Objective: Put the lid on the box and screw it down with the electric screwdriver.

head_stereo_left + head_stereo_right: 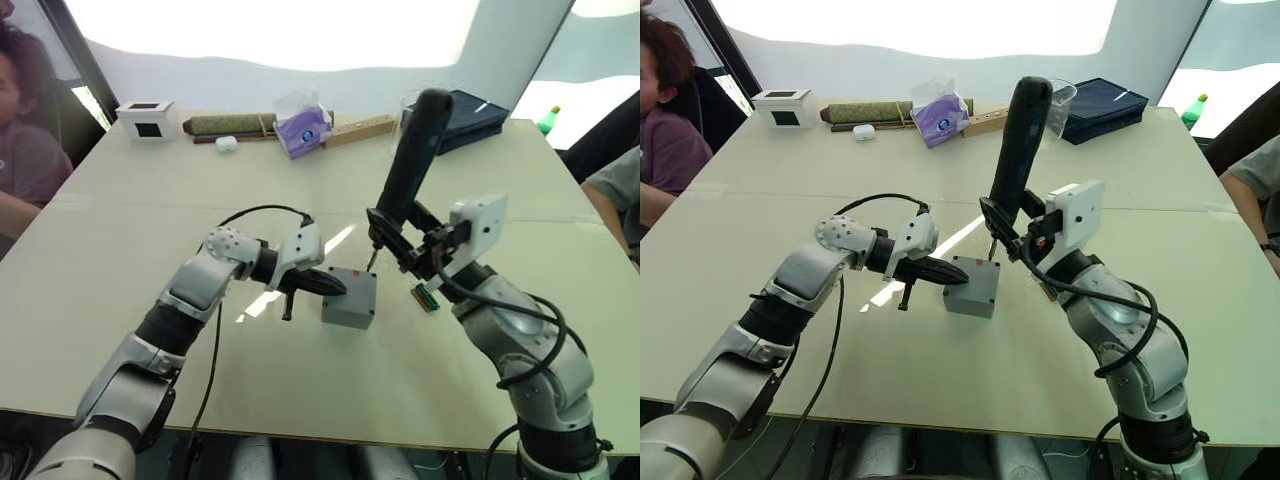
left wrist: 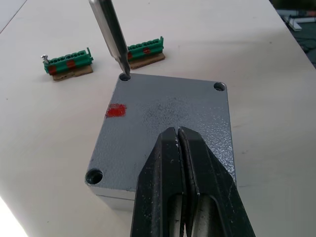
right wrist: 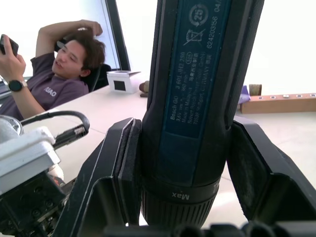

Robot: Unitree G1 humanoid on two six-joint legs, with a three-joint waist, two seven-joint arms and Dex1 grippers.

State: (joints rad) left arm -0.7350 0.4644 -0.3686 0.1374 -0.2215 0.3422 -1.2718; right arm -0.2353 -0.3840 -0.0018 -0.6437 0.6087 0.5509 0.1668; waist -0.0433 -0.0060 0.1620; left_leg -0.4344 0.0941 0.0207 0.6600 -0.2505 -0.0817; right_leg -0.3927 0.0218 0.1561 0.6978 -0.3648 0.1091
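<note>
The lid (image 2: 163,118) sits on the box (image 1: 349,299) near the middle of the surface (image 1: 150,230), its red mark toward the side facing away from the robot. The one relation that matters: the metal bit of the electric screwdriver (image 1: 408,170) has its tip at the lid's corner screw hole at about 1 o'clock from the lid's centre in the head view, the corner nearest the right arm. The screwdriver's long axis leans, its black body tilting up and away toward 1 o'clock from that hole, so the bit is not yet square to the lid.

The right tool (image 3: 187,163) is clamped around the screwdriver's body. The left tool (image 2: 183,187), fingers together, rests its tips on the lid from the 9 o'clock side, seemingly pinning it down. Two green terminal strips (image 2: 66,61) lie on the surface just to the right of the box.

Judged from this, the next move needs the screwdriver brought more upright over that hole.
</note>
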